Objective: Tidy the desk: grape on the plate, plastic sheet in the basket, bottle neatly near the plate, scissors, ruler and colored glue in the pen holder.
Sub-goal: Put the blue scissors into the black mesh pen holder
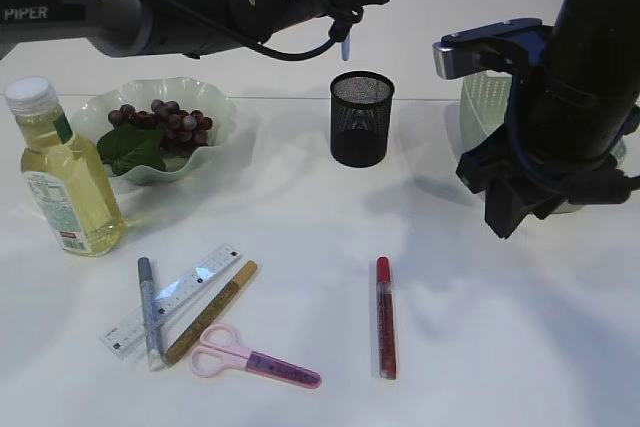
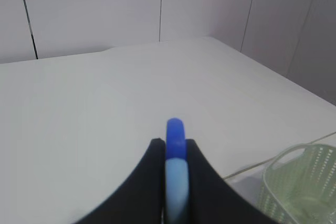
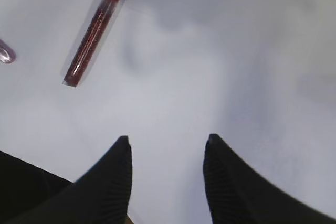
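Pink scissors (image 1: 255, 359) lie nearest the front edge, beside ruler (image 1: 170, 300) and red glue (image 1: 385, 315). Left gripper pinches blue glue (image 2: 176, 166) above the pen holder (image 1: 361, 118). Right gripper (image 3: 167, 174) gapes empty over bare table (image 1: 500, 327).

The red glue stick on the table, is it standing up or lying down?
Lying down. The red glue stick lies flat on the white table, apart from the other things, with the right arm's open jaws above the table near it.
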Motion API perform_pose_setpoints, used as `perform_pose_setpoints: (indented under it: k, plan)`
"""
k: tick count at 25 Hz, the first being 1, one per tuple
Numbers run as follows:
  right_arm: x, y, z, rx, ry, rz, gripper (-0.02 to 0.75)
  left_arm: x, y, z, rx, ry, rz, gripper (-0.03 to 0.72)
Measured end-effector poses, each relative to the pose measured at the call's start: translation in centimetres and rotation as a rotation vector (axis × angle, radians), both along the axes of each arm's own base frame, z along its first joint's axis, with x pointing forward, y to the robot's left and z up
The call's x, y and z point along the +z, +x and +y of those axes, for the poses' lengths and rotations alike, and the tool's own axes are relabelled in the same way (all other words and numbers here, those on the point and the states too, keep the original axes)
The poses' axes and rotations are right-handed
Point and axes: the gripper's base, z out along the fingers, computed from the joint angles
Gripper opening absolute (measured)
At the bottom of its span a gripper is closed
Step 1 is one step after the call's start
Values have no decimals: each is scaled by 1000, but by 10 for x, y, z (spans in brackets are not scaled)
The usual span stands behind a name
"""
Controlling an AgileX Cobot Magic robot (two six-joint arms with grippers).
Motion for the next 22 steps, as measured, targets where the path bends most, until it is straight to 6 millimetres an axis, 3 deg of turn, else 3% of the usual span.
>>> perform_pose_setpoints:
  k: [12,22]
  plan:
    - [0,0,-1,3,-13,-5,366,-29,22,-14,11,-48,19,46]
    - [0,1,-1,4,-15,-6,366,-38,23,-20,-2,-47,53,48]
